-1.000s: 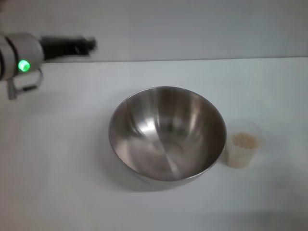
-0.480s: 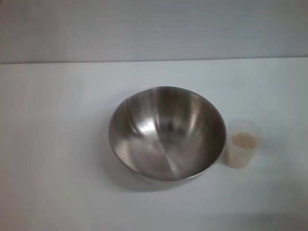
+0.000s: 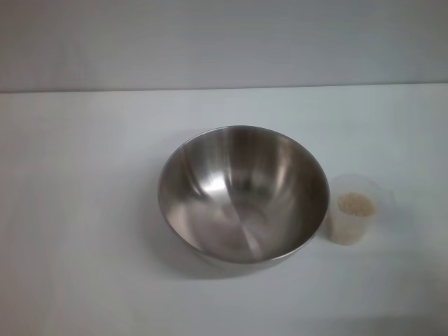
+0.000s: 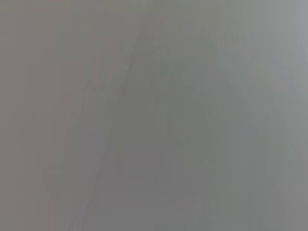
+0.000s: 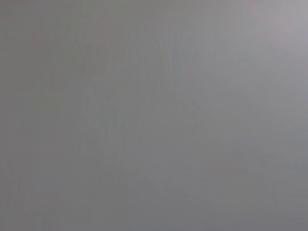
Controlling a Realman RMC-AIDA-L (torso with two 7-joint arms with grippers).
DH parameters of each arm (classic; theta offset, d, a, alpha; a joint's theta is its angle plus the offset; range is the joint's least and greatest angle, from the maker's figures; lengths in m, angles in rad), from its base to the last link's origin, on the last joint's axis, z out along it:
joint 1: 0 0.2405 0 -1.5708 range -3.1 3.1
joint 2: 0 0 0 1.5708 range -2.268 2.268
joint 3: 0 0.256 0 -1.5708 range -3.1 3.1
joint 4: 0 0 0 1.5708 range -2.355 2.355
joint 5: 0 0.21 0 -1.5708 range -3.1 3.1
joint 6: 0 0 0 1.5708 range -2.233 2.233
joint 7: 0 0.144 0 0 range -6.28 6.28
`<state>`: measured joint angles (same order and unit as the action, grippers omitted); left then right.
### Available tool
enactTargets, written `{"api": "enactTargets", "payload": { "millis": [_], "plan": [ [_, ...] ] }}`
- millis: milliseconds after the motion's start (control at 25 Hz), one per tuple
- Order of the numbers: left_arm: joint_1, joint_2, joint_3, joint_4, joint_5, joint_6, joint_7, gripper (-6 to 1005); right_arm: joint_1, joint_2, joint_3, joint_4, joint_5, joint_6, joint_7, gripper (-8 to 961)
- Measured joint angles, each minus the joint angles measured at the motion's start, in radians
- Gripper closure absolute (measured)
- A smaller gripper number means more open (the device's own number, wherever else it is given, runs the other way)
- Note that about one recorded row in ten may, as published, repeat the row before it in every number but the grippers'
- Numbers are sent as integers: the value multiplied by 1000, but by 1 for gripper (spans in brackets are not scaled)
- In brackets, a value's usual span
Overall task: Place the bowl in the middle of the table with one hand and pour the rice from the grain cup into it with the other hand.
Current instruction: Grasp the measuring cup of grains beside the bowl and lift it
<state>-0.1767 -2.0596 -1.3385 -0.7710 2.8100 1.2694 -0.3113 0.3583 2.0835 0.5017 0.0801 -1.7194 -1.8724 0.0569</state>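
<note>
A large shiny steel bowl (image 3: pixel 243 194) stands upright near the middle of the white table (image 3: pixel 84 210) in the head view, and its inside holds nothing. Just to its right stands the small translucent grain cup (image 3: pixel 355 210), upright, almost touching the bowl's rim. Pale beige rice (image 3: pixel 355 204) lies inside the cup. Neither gripper shows in the head view. Both wrist views show only a plain grey surface.
The table's far edge (image 3: pixel 224 89) runs across the top of the head view, with a grey wall (image 3: pixel 224 42) behind it. Bare tabletop lies to the left of the bowl and in front of it.
One second ago the left arm stood at the far left edge of the head view; it has since withdrawn out of view. Bowl and cup have not moved.
</note>
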Motion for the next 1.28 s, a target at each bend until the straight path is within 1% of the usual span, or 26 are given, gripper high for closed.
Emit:
{"api": "enactTargets", "payload": {
  "millis": [40, 80, 120, 200, 280, 400, 520, 560, 680, 720, 840, 1000, 1080, 1120, 1280],
  "plan": [
    [3, 0, -1, 28, 17, 8, -8, 748, 0, 0, 0, 0, 0, 0, 0, 303],
    [3, 0, -1, 28, 17, 8, -8, 749, 0, 0, 0, 2, 0, 1, 0, 303],
    [10, -2, 1, 78, 27, 12, -5, 749, 0, 1, -1, 8, 0, 2, 0, 303],
    [10, -2, 1, 78, 27, 12, -5, 749, -1, 1, -2, 12, -1, 3, 0, 303],
    [13, 0, -1, 142, 30, 18, -7, 748, -6, 1, -3, 16, -1, 4, 1, 303],
    [23, 0, -18, 145, 31, 18, -7, 739, -22, 1, -9, 24, -1, -2, 1, 303],
    [28, 0, -37, 147, 31, 21, -7, 623, -52, 1, -14, 42, -1, -13, 1, 303],
    [28, -1, -39, 147, 31, 25, -8, 585, -52, 1, -14, 42, -1, -13, 1, 303],
    [27, -1, -39, 152, 31, 26, -6, 458, -79, 2, -25, 60, -3, -29, 1, 303],
    [22, -1, -39, 158, 32, 27, -2, 414, -101, 2, -39, 76, -4, -44, -2, 303],
    [15, -1, -37, 162, 32, 27, 1, 282, -122, 2, -50, 88, -5, -54, -3, 304],
    [12, 0, -36, 163, 32, 27, -2, 246, -170, 2, -94, 112, -5, -54, -4, 304],
    [12, 0, -37, 163, 33, 28, -4, 227, -178, 3, -107, 118, -5, -51, -4, 304],
    [13, 0, -38, 163, 33, 28, -4, 218, -194, 3, -125, 128, -5, -47, -6, 304],
    [16, -1, -38, 163, 33, 28, -4, 182, -218, 5, -142, 145, -4, -42, -6, 304]
  ]
}}
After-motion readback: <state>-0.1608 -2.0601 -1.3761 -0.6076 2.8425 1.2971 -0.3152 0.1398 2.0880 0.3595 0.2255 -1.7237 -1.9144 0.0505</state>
